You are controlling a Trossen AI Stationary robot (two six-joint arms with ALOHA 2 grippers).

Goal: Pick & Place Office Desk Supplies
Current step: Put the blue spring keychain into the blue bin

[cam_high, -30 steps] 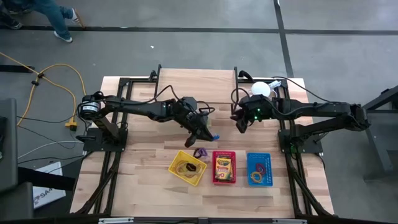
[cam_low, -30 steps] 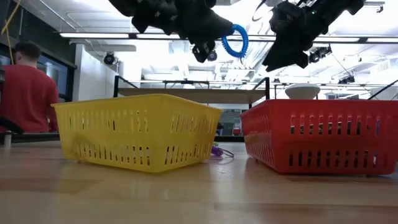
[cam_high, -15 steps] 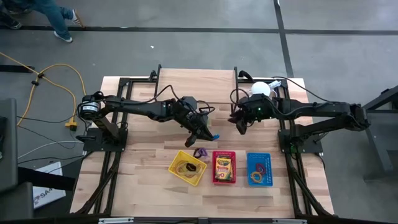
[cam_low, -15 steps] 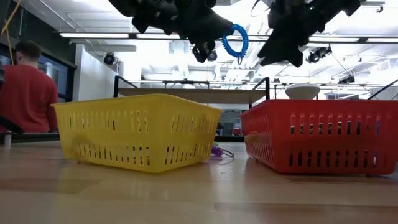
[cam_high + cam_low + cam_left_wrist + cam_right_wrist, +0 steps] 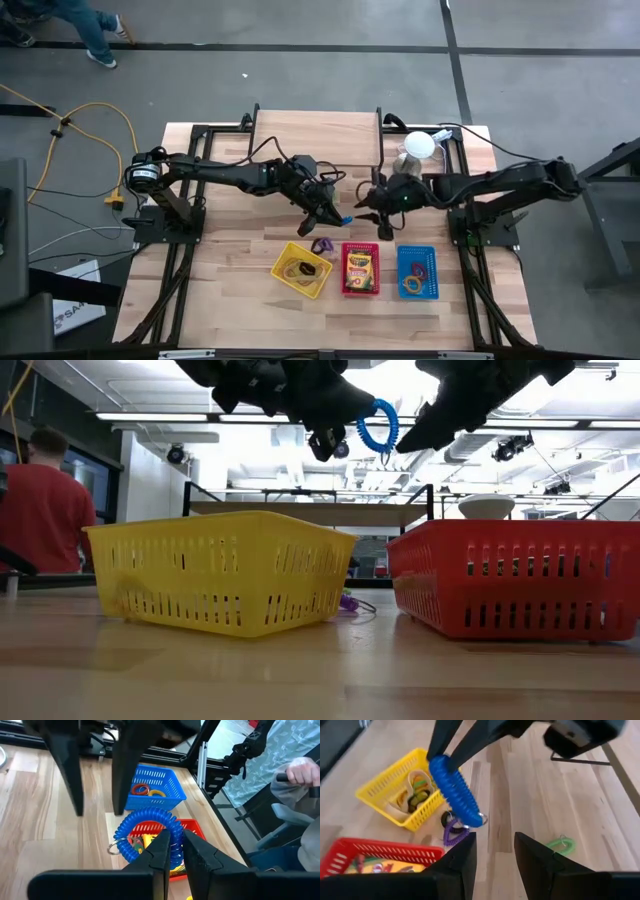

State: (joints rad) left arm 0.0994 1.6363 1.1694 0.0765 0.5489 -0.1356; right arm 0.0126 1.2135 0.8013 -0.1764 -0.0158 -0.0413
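My left gripper (image 5: 336, 215) fingers pinch the blue coil ring (image 5: 378, 424) mid-desk above the baskets; right gripper (image 5: 385, 226) fingers spread, empty. Left: purple coil (image 5: 321, 244), green coil (image 5: 560, 843). Baskets partly filled.

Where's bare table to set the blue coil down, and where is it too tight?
Bare wood lies in front of the yellow basket, red basket and blue basket, and behind the arms. Crowded: where the left gripper holds the blue coil near the right gripper, above the purple coil.
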